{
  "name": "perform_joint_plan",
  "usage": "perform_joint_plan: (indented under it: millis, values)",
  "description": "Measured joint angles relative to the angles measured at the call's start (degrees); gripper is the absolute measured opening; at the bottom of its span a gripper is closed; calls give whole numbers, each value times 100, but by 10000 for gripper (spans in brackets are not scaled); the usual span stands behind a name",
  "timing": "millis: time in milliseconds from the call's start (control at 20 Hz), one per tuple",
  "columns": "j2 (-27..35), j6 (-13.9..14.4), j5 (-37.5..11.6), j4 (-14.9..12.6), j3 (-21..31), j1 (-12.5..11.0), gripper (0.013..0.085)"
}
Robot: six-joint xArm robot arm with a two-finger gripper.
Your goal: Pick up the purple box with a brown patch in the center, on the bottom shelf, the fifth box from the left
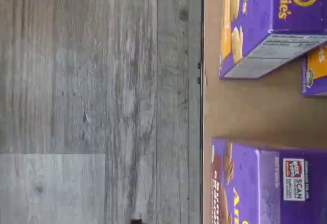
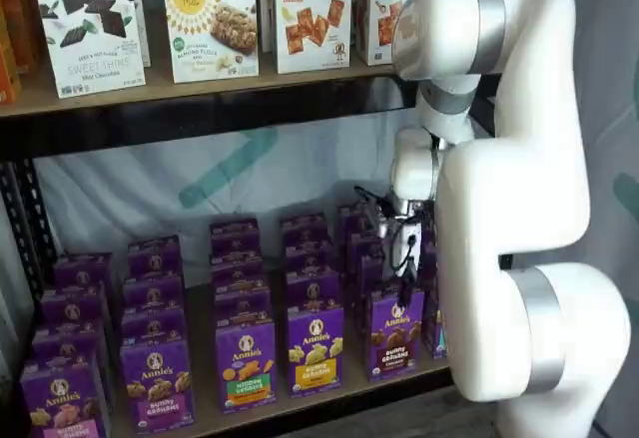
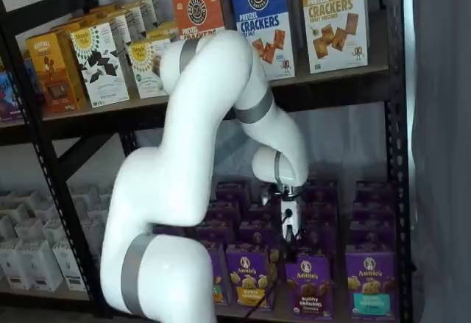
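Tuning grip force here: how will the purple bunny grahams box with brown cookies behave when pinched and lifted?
The purple box looks like thin cardboard, so probably light and apt to dent under a hard squeeze. Standing upright and narrow at the bottom shelf's front edge, it may tip if nudged. Its printed faces look smooth, possibly slippery.

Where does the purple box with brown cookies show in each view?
Wrist view: purple boxes show, but I cannot tell which is it.
A shelf view: the purple box is in the front row, beside the arm.
A shelf view: it is in the front row, under the arm's wrist.
Shared landmark: the bottom shelf's black front rail.
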Motion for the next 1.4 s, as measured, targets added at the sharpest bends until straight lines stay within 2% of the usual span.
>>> perform_joint_plan:
  millis: [50,100,150,250,400,500,800,1250,1400]
  values:
    - [2,-107,-25,118,2,4,850]
    - [35,-492,-118,578,-8,32,850]
    - [81,-737,-183,887,-43,61,850]
    - [168,-917,-241,1131,-137,93,850]
    - [306,-948,-278,1202,-295,121,850]
    - [405,-873,-289,1124,-406,126,850]
    - [782,-515,-248,657,-821,66,850]
    - [1393,268,5,-398,-1495,-88,850]
    - [1527,394,28,-526,-1592,-73,850]
